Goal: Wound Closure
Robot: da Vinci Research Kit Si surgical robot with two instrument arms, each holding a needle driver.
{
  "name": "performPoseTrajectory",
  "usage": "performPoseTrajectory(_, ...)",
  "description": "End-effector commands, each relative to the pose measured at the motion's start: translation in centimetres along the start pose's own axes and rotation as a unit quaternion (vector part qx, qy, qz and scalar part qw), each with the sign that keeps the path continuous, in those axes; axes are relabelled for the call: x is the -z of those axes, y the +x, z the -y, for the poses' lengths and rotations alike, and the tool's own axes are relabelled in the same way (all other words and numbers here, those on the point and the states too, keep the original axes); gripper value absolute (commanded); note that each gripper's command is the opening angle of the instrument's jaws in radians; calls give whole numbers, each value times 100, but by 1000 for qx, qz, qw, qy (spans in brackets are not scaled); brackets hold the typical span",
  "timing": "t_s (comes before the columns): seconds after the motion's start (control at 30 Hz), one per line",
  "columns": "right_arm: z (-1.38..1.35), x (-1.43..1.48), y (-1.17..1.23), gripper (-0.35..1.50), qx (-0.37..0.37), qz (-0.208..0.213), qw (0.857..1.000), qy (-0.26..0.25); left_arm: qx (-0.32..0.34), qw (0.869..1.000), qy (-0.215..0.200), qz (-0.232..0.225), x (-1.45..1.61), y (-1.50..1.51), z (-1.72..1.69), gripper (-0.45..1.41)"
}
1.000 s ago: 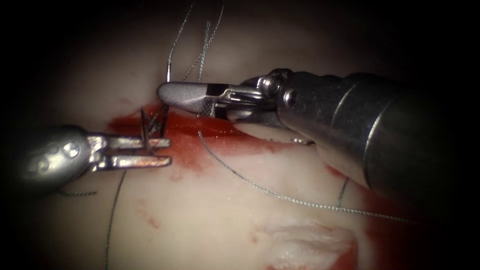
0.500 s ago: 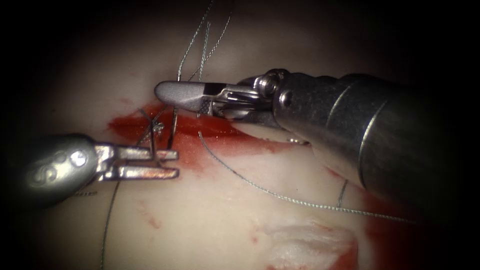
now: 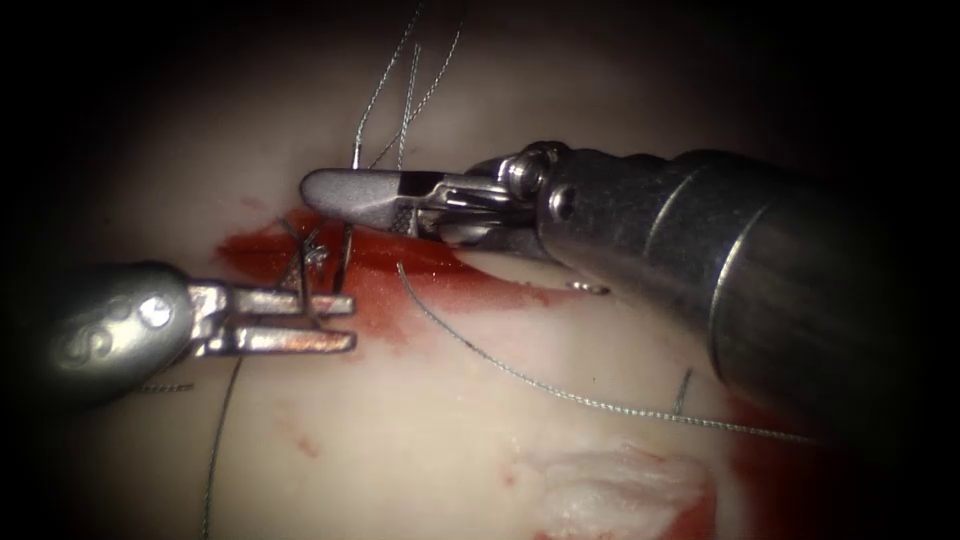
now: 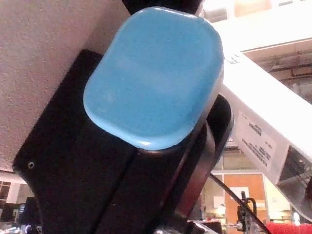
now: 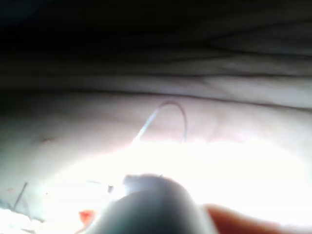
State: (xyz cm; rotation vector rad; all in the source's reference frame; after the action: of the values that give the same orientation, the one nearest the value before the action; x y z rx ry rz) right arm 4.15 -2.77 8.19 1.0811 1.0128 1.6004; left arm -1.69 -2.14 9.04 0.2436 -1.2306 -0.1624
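Observation:
The tissue [image 3: 420, 440] carries a cut [image 3: 440, 275] wet with red fluid. My left tool [image 3: 345, 321] comes in from the left, and its jaws stand open just left of the cut. The curved needle, beside a small knot [image 3: 316, 255], crosses its upper jaw. I cannot tell whether that jaw holds it. My right tool [image 3: 312, 187] lies across the cut above the knot with its jaws shut. Several thread strands [image 3: 400, 110] rise behind it, and no grip on them shows. One long thread [image 3: 560, 392] runs off to the right over the tissue. A thin curved strand [image 5: 168, 109] arches over pale tissue.
The right tool's thick shaft [image 3: 740, 270] covers the right side of the cut. A frayed patch of tissue [image 3: 620, 490] lies near the front. One thread [image 3: 220, 440] trails down below the left tool. A blue cap [image 4: 156, 73] sits on a black housing.
The left tool has shifted a little right, and the needle at its upper jaw went with it. The right tool's tip has edged left. Neither tool's jaws changed.

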Motion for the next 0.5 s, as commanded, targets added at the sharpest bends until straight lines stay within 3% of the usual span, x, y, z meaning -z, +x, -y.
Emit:
performPoseTrajectory(0.03, 6, -10, 7, 72, 2, 3, 1000, 3, -2, 1000, -1, 2, -2, -8, -10, -45)
performPoseTrajectory(0.07, 6, -10, 6, 10, 3, 8, 1000, 4, -2, 1000, -1, 2, -2, -8, -10, -45)
performPoseTrajectory(0.1, 6, -10, 6, -35, 5, 17, 1000, 6, -2, 1000, 0, 2, -2, -9, -10, -45)
performPoseTrajectory(0.23, 4, -10, 7, -35, 9, 16, 1000, 19, -2, 1000, 0, 4, -2, -9, -11, -45)
performPoseTrajectory(0.3, 3, -9, 9, -35, 9, 12, 999, 35, 49, 999, -5, 6, -4, -10, -13, 49)
performPoseTrajectory(0.33, 2, -8, 12, -35, 9, 11, 999, 43, 52, 999, -5, 9, -4, -9, -16, 86)
performPoseTrajectory(0.37, 1, -7, 15, -35, 12, 12, 999, 46, 51, 999, -4, 9, -3, -7, -18, 98)
performPoseTrajectory(0.5, 2, 2, 32, -35, 26, -22, 998, 49, 52, 999, -11, 7, 4, -2, -26, 111)
